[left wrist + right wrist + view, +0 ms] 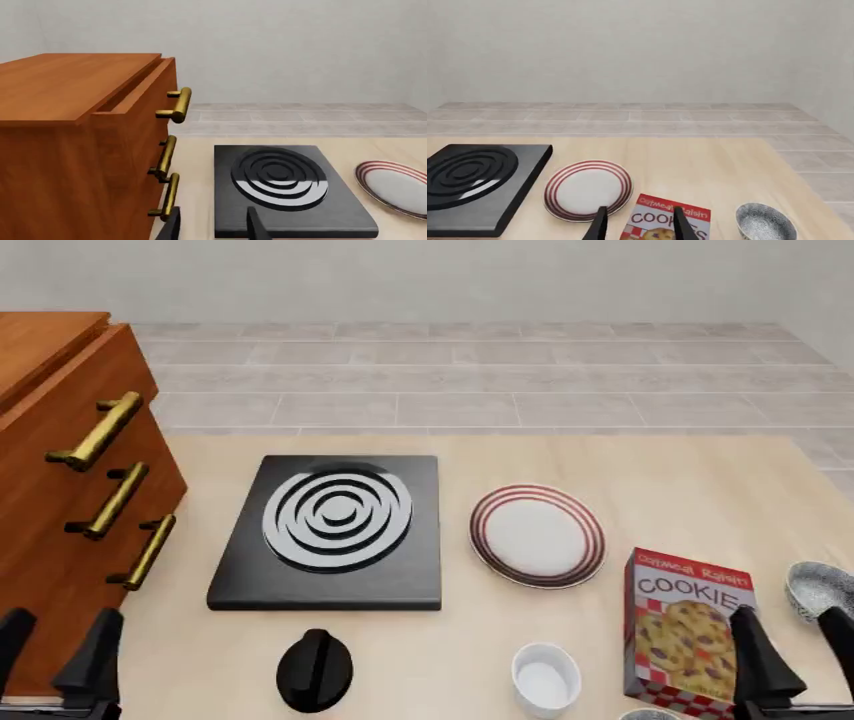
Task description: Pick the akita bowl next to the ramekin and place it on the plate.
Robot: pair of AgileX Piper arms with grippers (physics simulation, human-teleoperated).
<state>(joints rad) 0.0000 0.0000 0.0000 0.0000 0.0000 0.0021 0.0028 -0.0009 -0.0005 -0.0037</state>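
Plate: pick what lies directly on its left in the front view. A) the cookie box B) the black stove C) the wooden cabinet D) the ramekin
B: the black stove lies just left of the plate; the cookie box stands to its right.

Left gripper (60, 645) low at near left, fingers upright and parted, holding nothing. Right gripper (787, 650) low at near right, fingers likewise parted, nothing between them.

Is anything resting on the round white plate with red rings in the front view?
No, the round white plate with red rings shows a bare white centre, with nothing on it.
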